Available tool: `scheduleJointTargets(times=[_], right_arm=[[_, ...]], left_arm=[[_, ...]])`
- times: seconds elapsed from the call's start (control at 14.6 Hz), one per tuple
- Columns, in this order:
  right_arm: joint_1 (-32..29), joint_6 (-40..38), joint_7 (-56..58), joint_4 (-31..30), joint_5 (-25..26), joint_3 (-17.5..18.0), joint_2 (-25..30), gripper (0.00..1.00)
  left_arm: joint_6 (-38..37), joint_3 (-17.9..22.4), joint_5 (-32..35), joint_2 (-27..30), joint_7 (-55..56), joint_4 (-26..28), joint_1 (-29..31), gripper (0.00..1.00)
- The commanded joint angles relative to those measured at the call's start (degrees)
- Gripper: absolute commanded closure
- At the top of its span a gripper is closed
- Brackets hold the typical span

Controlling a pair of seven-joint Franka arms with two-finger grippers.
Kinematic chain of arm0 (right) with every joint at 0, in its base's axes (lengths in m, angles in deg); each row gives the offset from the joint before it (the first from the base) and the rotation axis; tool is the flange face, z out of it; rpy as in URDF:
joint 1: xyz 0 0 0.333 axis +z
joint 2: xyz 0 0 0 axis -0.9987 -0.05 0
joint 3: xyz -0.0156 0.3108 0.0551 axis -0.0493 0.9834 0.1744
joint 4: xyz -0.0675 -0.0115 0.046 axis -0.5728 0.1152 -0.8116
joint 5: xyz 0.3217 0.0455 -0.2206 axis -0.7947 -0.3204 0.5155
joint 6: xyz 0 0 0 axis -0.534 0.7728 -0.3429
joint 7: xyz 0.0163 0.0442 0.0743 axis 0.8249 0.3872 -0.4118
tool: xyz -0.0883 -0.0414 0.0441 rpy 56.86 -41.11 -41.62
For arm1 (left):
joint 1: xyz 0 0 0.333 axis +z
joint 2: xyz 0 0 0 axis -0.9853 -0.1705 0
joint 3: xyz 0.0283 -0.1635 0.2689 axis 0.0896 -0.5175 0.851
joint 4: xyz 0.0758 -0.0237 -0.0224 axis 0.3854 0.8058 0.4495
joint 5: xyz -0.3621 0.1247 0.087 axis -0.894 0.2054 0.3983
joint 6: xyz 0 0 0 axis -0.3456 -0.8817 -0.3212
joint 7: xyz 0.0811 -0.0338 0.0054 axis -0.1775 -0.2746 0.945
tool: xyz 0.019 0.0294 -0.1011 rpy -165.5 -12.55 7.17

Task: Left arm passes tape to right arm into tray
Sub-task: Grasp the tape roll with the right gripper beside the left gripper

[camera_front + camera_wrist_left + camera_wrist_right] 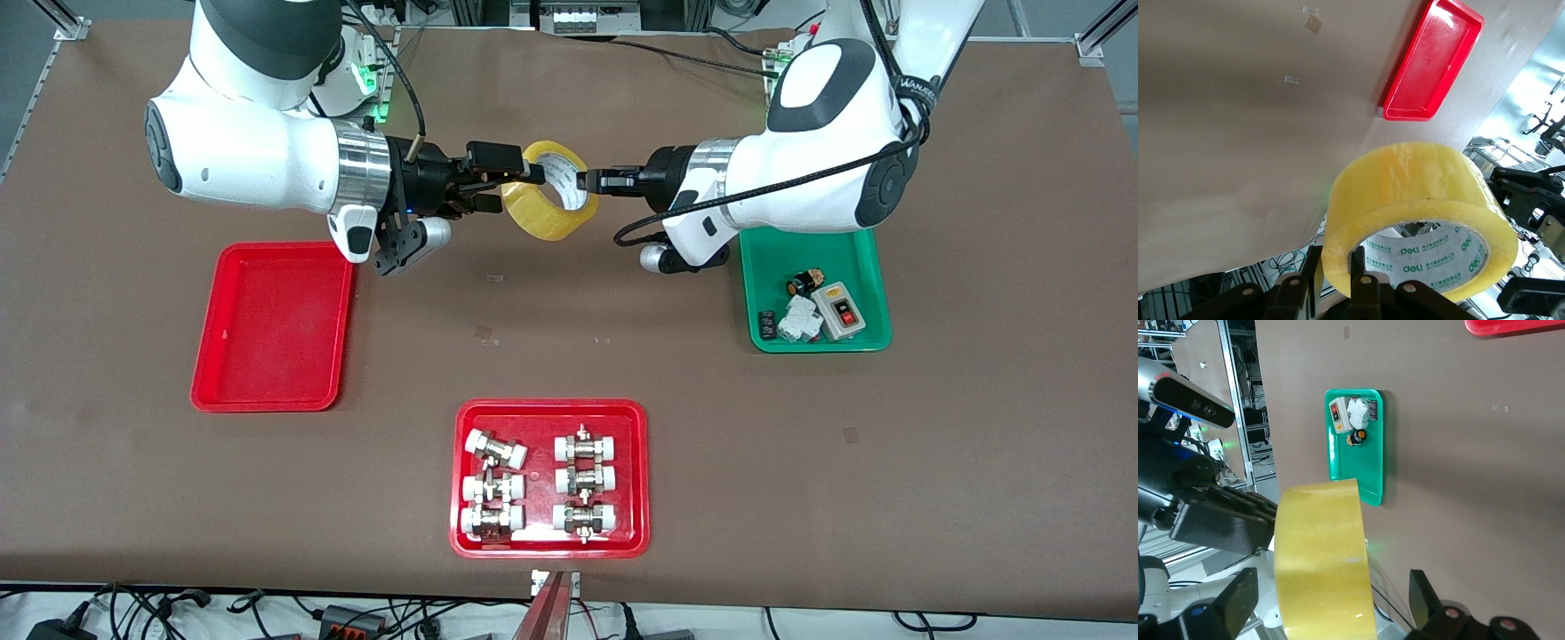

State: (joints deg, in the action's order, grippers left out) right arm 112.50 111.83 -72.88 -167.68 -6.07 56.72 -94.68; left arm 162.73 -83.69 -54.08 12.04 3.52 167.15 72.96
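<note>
Yellow tape [551, 191] hangs in mid-air over the bench [622, 373], pinched in the left gripper [594, 181] while the right gripper [498, 181], jaws open around it, should clamp firmly before release toward the red tray [274, 327].

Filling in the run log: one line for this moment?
stage: handover mid-air | left gripper: shut on tape | right gripper: open around tape | tray: no tape

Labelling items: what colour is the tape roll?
Translucent yellow, with a white printed inner core; the tape shows best in the left wrist view.
</note>
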Motion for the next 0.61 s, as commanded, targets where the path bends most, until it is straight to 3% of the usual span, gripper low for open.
scheduleJointTargets(times=[0.0, 0.14, 0.2, 0.27, 0.34, 0.55], right_arm=[[0.56, 0.22, 0.28, 0.95, -1.43, -0.25, -0.66, 0.15], [0.74, 0.31, 0.37, 0.95, -1.34, -0.25, -0.66, 0.33], [0.83, 0.22, 0.11, 0.95, -1.43, -0.25, -0.66, 0.52], [0.83, 0.22, 0.36, 0.95, -1.43, -0.25, -0.66, 0.63], [0.65, 0.22, 0.37, 0.95, -1.43, -0.25, -0.66, 0.69], [0.56, 0.22, 0.45, 0.95, -1.43, -0.25, -0.66, 0.72]], left_arm=[[-1.22, -0.13, -1.26, -0.31, -1.27, -1.55, 0.46, 0.99], [-1.22, -0.13, -1.26, -0.31, -1.27, -1.46, 0.46, 0.99], [-1.22, -0.13, -1.26, -0.31, -1.27, -1.46, 0.46, 0.99], [-1.22, -0.13, -1.26, -0.31, -1.27, -1.46, 0.46, 0.99], [-1.22, -0.13, -1.26, -0.31, -1.27, -1.46, 0.46, 0.99], [-1.31, -0.13, -1.26, -0.22, -1.27, -1.37, 0.72, 0.99]])
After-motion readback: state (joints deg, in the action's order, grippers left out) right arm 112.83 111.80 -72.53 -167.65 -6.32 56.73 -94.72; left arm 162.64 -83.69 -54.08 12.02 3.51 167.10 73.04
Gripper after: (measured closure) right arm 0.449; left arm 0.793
